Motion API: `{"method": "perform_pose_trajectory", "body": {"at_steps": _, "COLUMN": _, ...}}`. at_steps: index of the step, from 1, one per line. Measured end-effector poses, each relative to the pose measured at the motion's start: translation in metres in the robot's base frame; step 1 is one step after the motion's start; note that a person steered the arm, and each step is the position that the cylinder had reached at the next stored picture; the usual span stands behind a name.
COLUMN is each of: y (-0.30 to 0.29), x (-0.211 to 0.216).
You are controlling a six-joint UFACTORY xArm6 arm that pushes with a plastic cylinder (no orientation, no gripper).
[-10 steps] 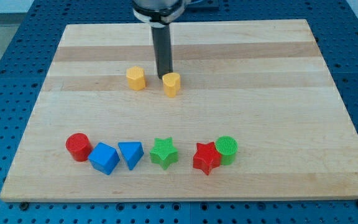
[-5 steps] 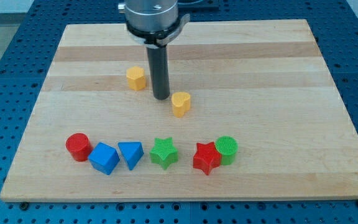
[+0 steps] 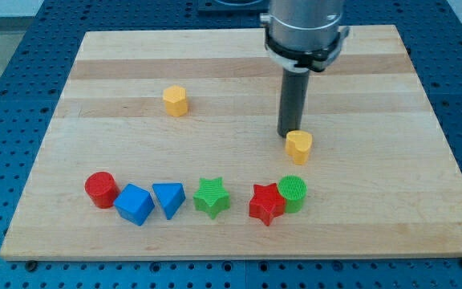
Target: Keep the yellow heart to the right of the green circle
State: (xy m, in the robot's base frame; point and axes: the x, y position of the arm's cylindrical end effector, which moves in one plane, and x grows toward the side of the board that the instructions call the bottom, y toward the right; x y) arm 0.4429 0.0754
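You have no jaws to read here: the arm ends in a straight dark rod, and my tip (image 3: 288, 134) rests on the pale wooden board (image 3: 359, 72) just up and to the view's left of the small yellow heart-shaped block (image 3: 298, 147), touching it or very nearly so; you cannot tell which. The rod holds nothing.

The yellow heart sits directly above the ribbed green circular block (image 3: 293, 193) in the view, near it but apart, and roughly level with it left to right, perhaps a shade toward the view's right.

The green circle touches the red star-shaped block (image 3: 266, 204) on its left. Further along that bottom row you see the green star-shaped block (image 3: 212, 197), the blue triangular block (image 3: 169, 198), the blue cube-like block (image 3: 134, 205) and the red cylinder block (image 3: 101, 189). A yellow hexagonal block (image 3: 176, 101) stands alone, well apart, toward the view's upper left.

To the view's right of heart and circle, bare board runs out to the edge; the upper board is also open.
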Motion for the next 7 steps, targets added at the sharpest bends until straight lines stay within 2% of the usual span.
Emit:
{"method": "perform_pose_trajectory", "body": {"at_steps": 5, "y": 0.006, "x": 0.027}}
{"method": "perform_pose_trajectory", "body": {"at_steps": 7, "y": 0.018, "x": 0.058}}
